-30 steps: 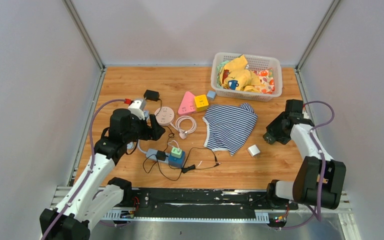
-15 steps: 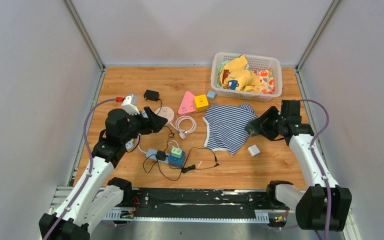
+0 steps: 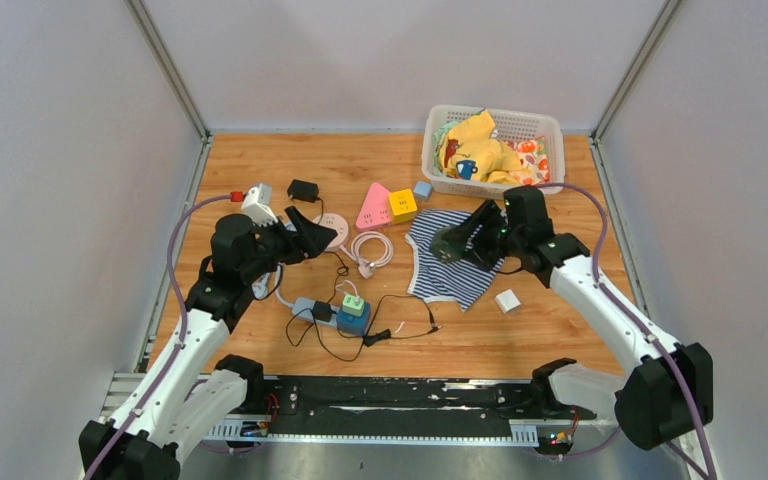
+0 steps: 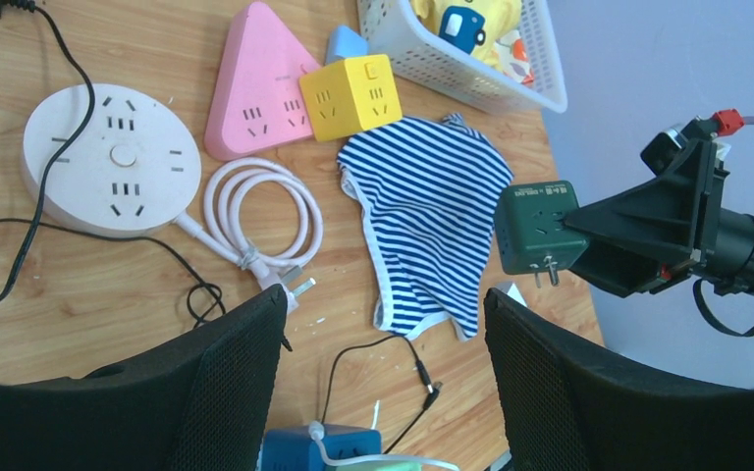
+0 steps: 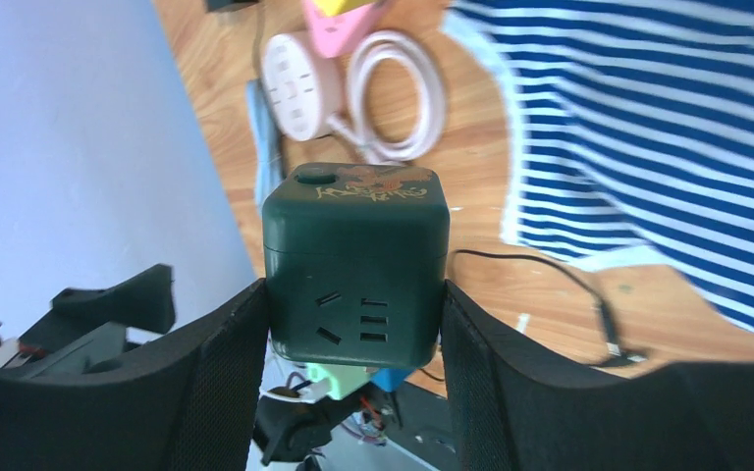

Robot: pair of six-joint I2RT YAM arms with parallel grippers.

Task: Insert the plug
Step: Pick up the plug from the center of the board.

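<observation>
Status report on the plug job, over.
Left jaws open, empty. Right jaws gripping dark green cube plug over blue-striped cloth. Black cable loops beside blue socket block.

Site: robot lab test cell | Enclosure: wooden table (image 3: 260,170) boxed by plain grey panels (image 3: 60,200) on metal posts (image 3: 166,65) | Fixtures: two arms (image 3: 600,300) bolted to a slotted rail (image 3: 410,400) | Props: socket blocks (image 3: 401,205) and a basket (image 3: 525,125) of cloth laid out

one basket (image 3: 490,188), one striped shirt (image 4: 422,226), one round socket (image 4: 110,157), one pink socket (image 4: 255,83) (triangular), one yellow cube (image 4: 349,93)
</observation>
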